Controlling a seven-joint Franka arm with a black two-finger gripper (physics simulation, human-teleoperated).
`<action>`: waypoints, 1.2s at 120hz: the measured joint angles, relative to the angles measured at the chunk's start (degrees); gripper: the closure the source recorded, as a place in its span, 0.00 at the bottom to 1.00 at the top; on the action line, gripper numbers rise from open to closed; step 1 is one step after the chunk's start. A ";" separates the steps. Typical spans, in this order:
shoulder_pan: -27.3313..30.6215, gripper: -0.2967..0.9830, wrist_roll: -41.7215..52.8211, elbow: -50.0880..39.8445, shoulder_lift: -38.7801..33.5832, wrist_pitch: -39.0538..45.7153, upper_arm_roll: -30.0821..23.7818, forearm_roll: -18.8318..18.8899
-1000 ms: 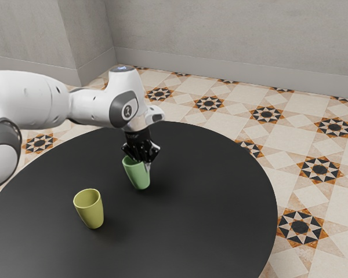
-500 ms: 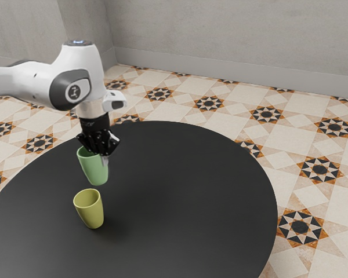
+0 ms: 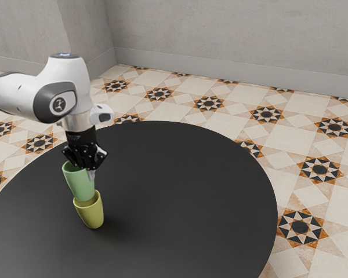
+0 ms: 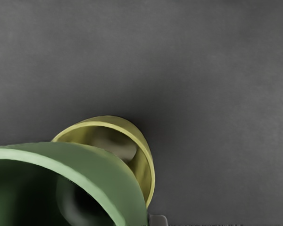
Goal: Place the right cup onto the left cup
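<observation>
My fingers (image 3: pixel 91 174) grip the raised green cup (image 3: pixel 80 184), at the exterior view's eleven o'clock from the yellow cup (image 3: pixel 92 215). Seating and release remain.

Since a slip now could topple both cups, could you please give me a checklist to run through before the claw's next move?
- Claw closed on the green cup: ok.
- Green cup mouth up: ok.
- Yellow cup standing on the table, mouth up: ok.
- Green base centred over the yellow mouth: cannot tell.
- Green cup sunk well into the yellow one: not ok, most of it is above the yellow rim.
</observation>
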 joint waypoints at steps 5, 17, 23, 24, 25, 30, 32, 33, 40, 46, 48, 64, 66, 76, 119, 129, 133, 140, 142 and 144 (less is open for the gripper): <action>0.00 0.84 -0.28 -0.55 -0.27 0.20 0.00 0.00; 0.04 0.84 -0.91 -1.11 -0.49 0.59 0.00 0.01; 0.08 0.84 -1.19 -1.32 -0.53 0.73 0.00 0.01; 0.08 0.84 -1.23 -1.36 -0.53 0.76 0.00 0.01; 0.08 0.84 -1.28 -1.40 -0.53 0.81 0.00 0.01; 0.10 0.84 -1.50 -1.56 -0.53 1.04 0.00 0.02; 0.10 0.84 -1.59 -1.60 -0.53 1.11 0.00 0.01; 0.10 0.84 -1.63 -1.61 -0.53 1.15 0.00 0.01; 0.09 0.84 -1.93 -1.71 -0.53 1.37 0.00 0.00; 0.14 0.84 -2.17 -1.94 -0.53 1.58 0.00 0.00; 0.15 0.84 -2.24 -1.99 -0.53 1.65 0.00 0.00; 0.26 0.84 -2.77 -2.52 -0.49 2.29 0.00 -0.03; 0.26 0.84 -2.83 -2.60 -0.48 2.37 0.00 -0.03; 0.27 0.84 -3.11 -2.84 -0.45 2.77 0.00 -0.05; 0.35 0.84 -4.14 -4.06 -0.44 4.48 0.06 -0.08; 0.36 0.83 -4.30 -4.13 -0.44 4.77 0.08 -0.10; 0.37 0.78 -4.32 -4.14 -0.44 4.86 0.06 -0.18; 0.36 0.67 -4.35 -4.15 -0.44 4.98 0.06 -0.28; 0.36 0.64 -4.36 -4.15 -0.44 5.01 0.06 -0.30; 0.36 0.62 -4.36 -4.15 -0.44 5.04 0.07 -0.31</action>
